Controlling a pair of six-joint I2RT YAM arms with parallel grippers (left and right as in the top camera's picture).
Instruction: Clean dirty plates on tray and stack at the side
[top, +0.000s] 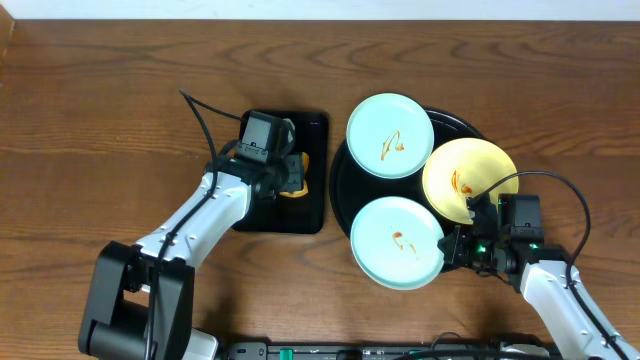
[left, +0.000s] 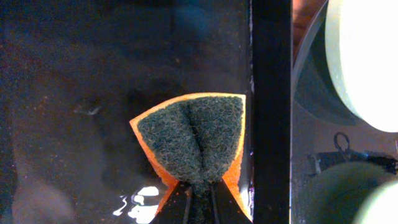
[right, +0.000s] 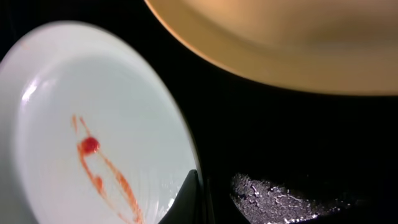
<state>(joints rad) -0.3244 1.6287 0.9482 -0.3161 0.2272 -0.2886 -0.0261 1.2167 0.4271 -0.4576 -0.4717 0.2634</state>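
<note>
Three plates lie on the round black tray (top: 343, 190): a light blue plate (top: 390, 135) at the back, a pale yellow plate (top: 470, 178) on the right, and a second light blue plate (top: 397, 242) at the front. All three carry orange-red sauce smears. My right gripper (top: 452, 246) is shut on the right rim of the front blue plate (right: 93, 124), with one dark finger (right: 186, 199) lying on its inner face. My left gripper (left: 200, 193) is shut on an orange sponge (left: 193, 137), which folds its dark green scouring side up, low over the rectangular tray.
The small rectangular black tray (top: 318, 130) sits left of the round tray, its raised right wall (left: 270, 93) close beside the sponge. The yellow plate (right: 280, 37) overhangs just beyond my right gripper. Bare wooden table (top: 100, 100) spreads to the left and back.
</note>
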